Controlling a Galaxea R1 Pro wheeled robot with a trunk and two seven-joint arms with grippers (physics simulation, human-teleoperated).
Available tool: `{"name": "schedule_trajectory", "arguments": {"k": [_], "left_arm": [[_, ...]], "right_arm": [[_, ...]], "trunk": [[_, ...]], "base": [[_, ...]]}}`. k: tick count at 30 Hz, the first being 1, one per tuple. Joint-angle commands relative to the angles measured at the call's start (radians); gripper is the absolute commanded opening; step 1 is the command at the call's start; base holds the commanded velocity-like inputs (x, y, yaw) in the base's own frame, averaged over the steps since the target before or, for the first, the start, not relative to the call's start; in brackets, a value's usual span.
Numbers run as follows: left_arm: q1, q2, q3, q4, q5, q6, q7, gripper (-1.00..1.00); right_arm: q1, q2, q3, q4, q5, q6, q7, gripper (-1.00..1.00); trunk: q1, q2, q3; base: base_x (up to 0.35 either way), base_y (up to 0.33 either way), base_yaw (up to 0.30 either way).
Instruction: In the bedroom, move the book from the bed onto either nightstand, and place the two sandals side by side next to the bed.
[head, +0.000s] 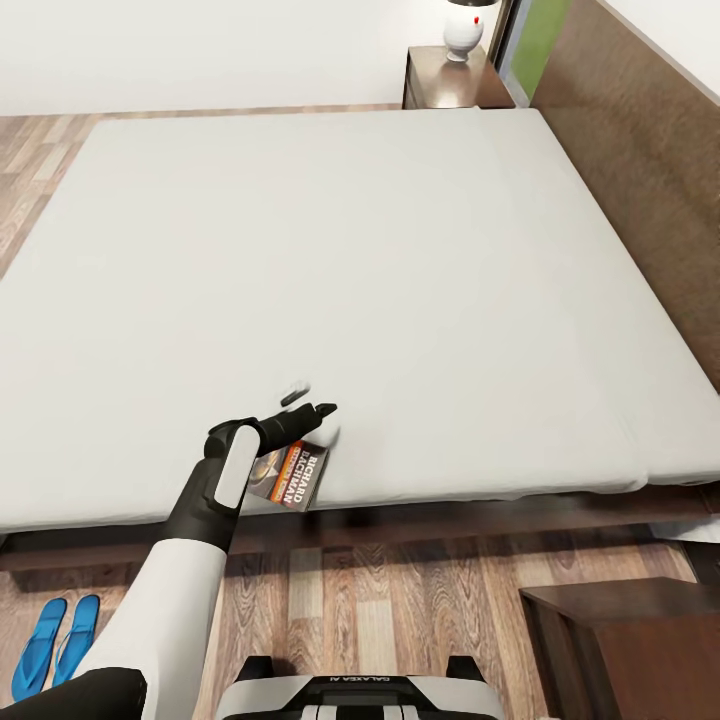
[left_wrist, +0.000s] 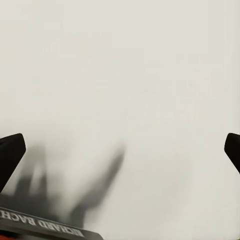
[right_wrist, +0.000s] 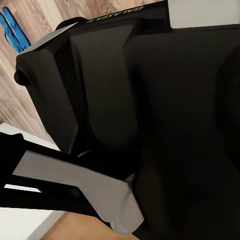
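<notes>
The book (head: 296, 474) is seen at the bed (head: 400, 250) edge, under the spread-jawed left gripper (head: 312, 402). The right gripper's jaws cannot be told.

A white round-bodied lamp (head: 462, 32) with a dark top is seen on a dark wood surface by the far wall. Wood-plank floor (head: 380, 600) is shown. A green wall strip (head: 537, 40) is seen beside the lamp.
</notes>
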Motion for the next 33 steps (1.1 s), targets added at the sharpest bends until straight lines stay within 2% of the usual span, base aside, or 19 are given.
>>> {"name": "schedule_trajectory", "arguments": {"k": [1,22,33], "left_arm": [[0.000,-0.001,0.003,-0.001,0.004,0.006,0.001,1.00],[0.000,-0.002,0.003,0.000,0.004,0.006,0.001,1.00],[0.000,-0.003,0.003,0.000,0.004,0.006,0.001,1.00]], "right_arm": [[0.000,0.000,-0.004,0.000,-0.005,0.010,0.003,1.00],[0.000,0.000,-0.004,0.001,-0.005,0.010,0.004,1.00],[0.000,0.000,-0.004,0.001,-0.005,0.011,0.005,1.00]], "trunk": [[0.000,0.000,0.000],[0.000,0.000,0.000],[0.000,0.000,-0.002]], "base": [[0.000,0.000,0.000],[0.000,0.000,-0.001],[0.000,0.000,-0.083]]}}
